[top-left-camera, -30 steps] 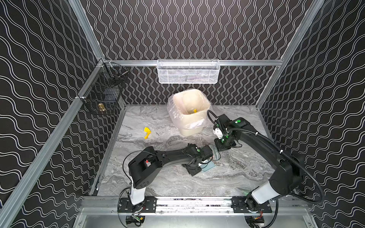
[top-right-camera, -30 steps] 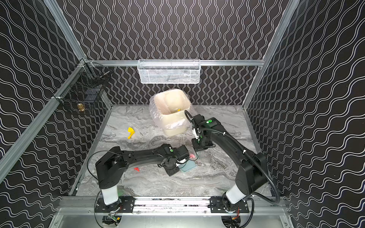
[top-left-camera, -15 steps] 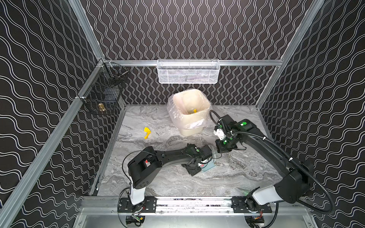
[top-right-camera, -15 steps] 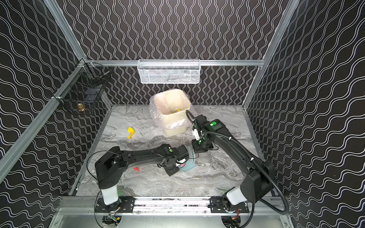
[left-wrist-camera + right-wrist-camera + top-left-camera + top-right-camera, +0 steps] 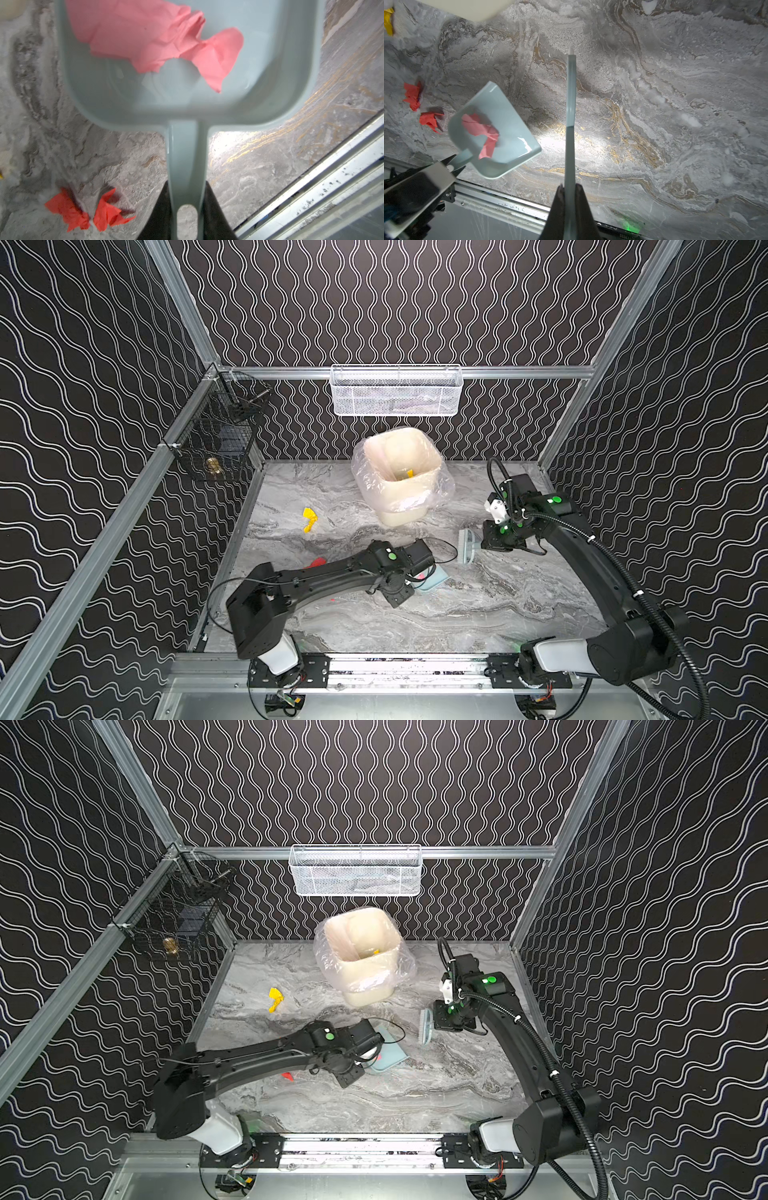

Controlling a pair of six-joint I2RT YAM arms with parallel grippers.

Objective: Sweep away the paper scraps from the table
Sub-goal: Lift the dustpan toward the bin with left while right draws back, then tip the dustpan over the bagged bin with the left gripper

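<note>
In both top views: finds a yellow crumpled paper scrap point(image 5: 309, 519) alone on the grey-and-white marble table point(image 5: 478, 614), towards its left rail and well apart from both arms, and a red twisted paper scrap point(image 5: 318, 562) peeping out beside the left arm. Puts the cream bin with clear plastic liner point(image 5: 399, 506) at the back, something yellow inside. Sets the left gripper point(image 5: 413, 572) with the pale blue plastic dustpan point(image 5: 432, 578) mid-table, and the right gripper point(image 5: 482, 539) with the pale blue brush with white bristles point(image 5: 466, 545) near it, apart from the pan.

From the left wrist: pinches the dustpan's flat handle point(image 5: 186, 155) between dark fingers point(image 5: 216, 218) pressed in on both sides. Carries one pink crumpled paper scrap point(image 5: 158, 39) in the tray. Leaves two red twisted paper scraps point(image 5: 68, 209) on the marble beside the handle.

From the right wrist: clamps tight on the thin brush handle point(image 5: 570, 145), seen edge-on and clear of the pan.

On handling: probably featherlight, soft and springy, so apt to skid or flutter off the pan's lip. Better nudged with the bristles than pinched; if pinched, best taken at the twisted waist
</note>
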